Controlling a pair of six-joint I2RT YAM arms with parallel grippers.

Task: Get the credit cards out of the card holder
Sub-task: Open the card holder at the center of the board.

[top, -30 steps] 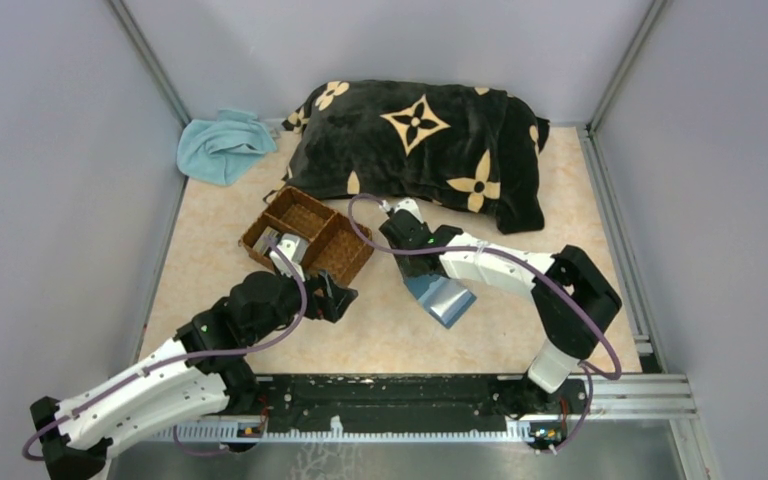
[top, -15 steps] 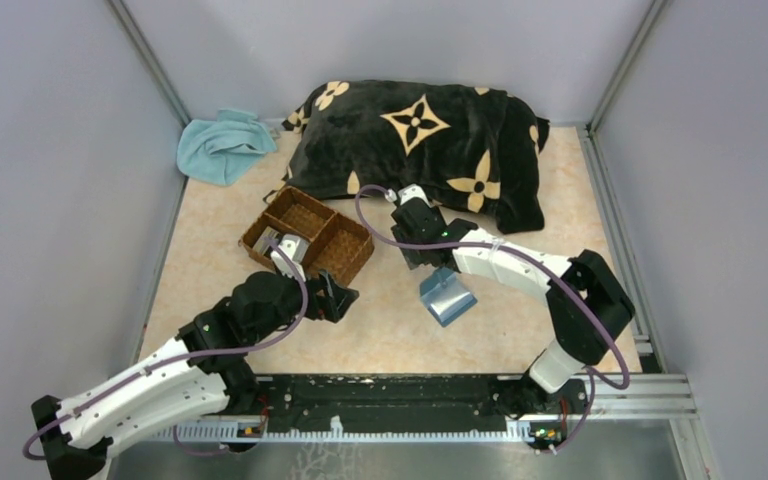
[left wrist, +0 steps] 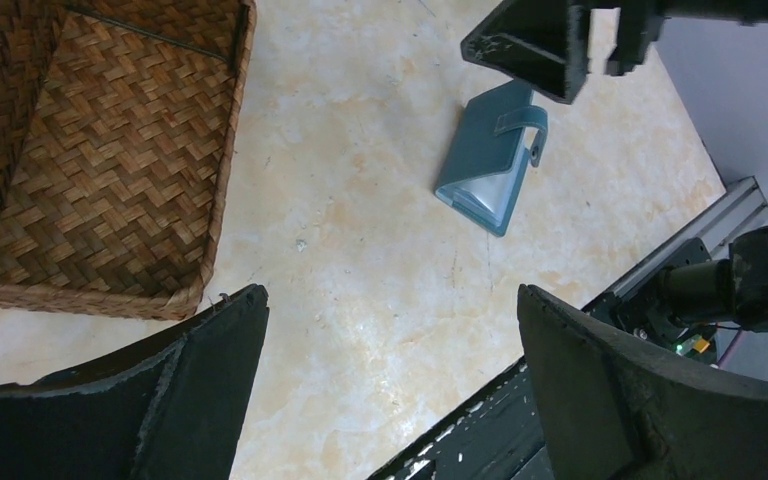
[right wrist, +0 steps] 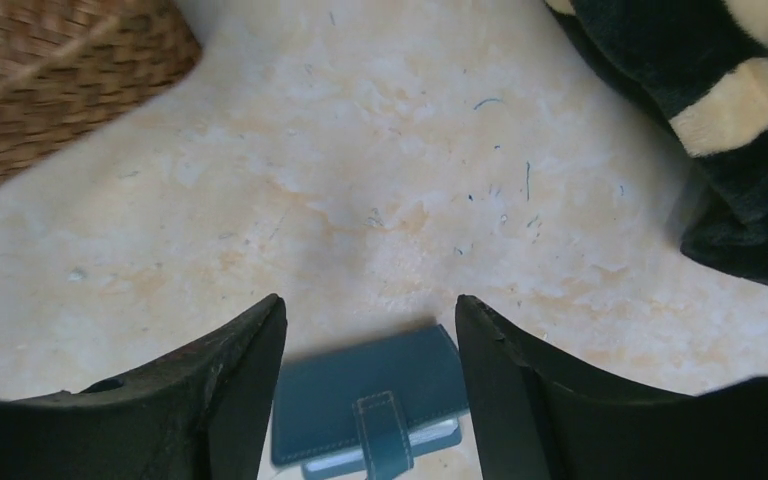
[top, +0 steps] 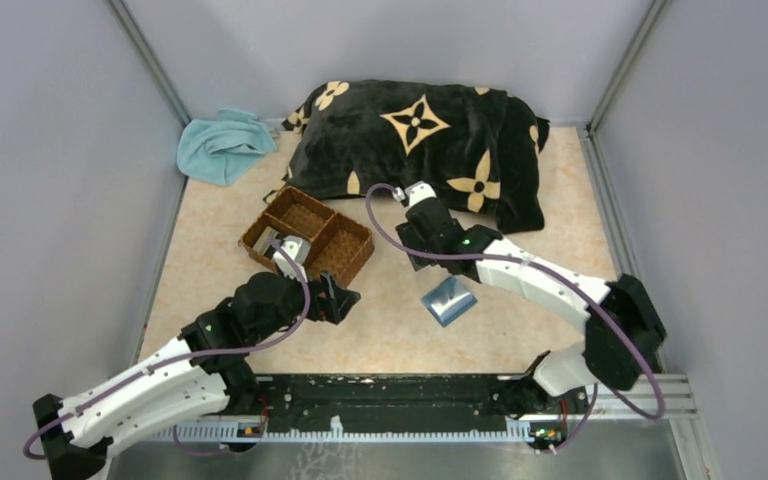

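Teal and stitched, the card holder (top: 448, 300) lay slightly agape near the desk's middle, toward the near edge. It looked light, thin and fairly stiff, best pinched at an edge. Right gripper (right wrist: 370, 310) hovered over it, spread wide and empty; left gripper (left wrist: 392, 300) likewise gaped, holding nothing.

card holder (left wrist: 490, 150): small, flat, teal-blue, roughly square. folded over, gaping slightly at one end, with thin pale blue-grey layers showing in the gap. narrow stitched clasp tab bent across the cover's edge, unfastened. flat on the pale marbled table (left wrist: 360, 250), well apart from the woven tray (top: 340, 250). credit cards (top: 285, 245): grey and pale flat pieces in the tray's near-left compartment, partly hidden.
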